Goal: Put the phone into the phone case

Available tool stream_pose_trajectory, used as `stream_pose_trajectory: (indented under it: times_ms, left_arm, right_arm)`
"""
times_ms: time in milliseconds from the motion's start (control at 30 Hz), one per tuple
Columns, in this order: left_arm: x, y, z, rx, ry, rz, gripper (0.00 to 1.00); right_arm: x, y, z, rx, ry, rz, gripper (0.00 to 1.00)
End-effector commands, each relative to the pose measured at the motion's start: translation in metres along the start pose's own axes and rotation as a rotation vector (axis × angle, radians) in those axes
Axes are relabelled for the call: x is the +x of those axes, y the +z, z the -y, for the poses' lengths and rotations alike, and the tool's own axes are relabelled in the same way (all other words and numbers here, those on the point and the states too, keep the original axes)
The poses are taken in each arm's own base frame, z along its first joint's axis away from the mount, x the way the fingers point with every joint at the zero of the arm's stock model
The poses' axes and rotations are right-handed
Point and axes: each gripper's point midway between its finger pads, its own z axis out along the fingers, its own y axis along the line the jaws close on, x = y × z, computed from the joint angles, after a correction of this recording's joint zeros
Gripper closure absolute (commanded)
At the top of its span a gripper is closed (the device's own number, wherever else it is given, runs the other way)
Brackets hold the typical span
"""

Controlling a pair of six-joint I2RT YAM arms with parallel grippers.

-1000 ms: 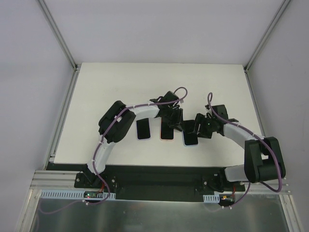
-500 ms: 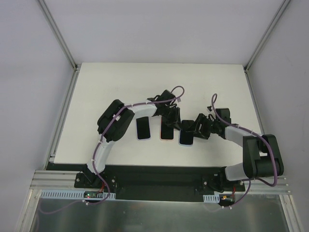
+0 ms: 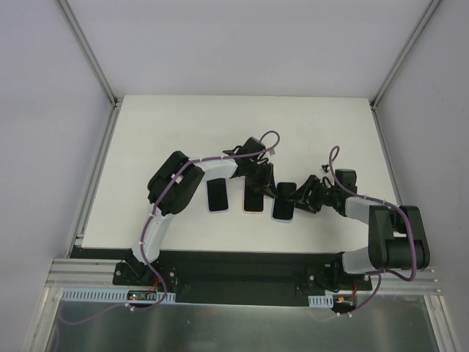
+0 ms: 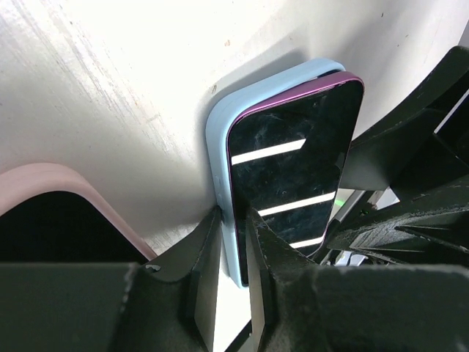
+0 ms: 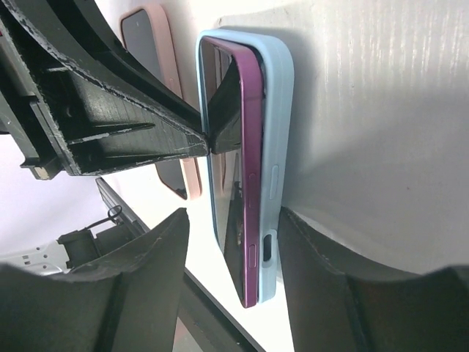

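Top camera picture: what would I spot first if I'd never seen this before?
The left arm and right arm curl inward and meet in the middle of the white table. Up close, a purple phone sticks partly out of a light-blue case. The left claw pinches the case's edge, and the right claw stands open around its end.

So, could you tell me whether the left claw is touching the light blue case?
Touching. The left wrist view shows the left claw closed on the side rim of the light blue case, with no gap on either side.
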Motion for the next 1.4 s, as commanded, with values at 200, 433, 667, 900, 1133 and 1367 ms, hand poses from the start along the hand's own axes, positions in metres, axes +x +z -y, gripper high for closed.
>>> stream_pose_trajectory:
  times_ms: [200,433,667,900,1133,1367]
  left_arm:
    - [0.018,0.007,0.015,0.04,0.013,-0.041,0.83]
    - [0.018,0.009,0.017,0.042,0.009,-0.042,0.83]
    - [0.018,0.01,0.017,0.04,0.009,-0.042,0.83]
    - [0.019,0.012,0.015,0.039,0.01,-0.045,0.83]
    - [0.019,0.013,0.014,0.037,0.007,-0.047,0.83]
    - [0.017,0.012,0.016,0.04,0.008,-0.042,0.83]
  right_arm:
    - [-0.006,-0.007,-0.036,-0.184,-0.093,0.01,0.6]
    - [-0.005,-0.008,-0.037,-0.198,-0.105,0.001,0.77]
    - [-0.002,-0.007,-0.038,-0.21,-0.098,-0.018,0.98]
    - [-0.003,-0.007,-0.04,-0.214,-0.092,-0.017,0.57]
    - [-0.001,-0.015,-0.052,-0.265,-0.13,-0.003,0.59]
    - [-0.003,-0.017,-0.055,-0.269,-0.133,0.011,0.68]
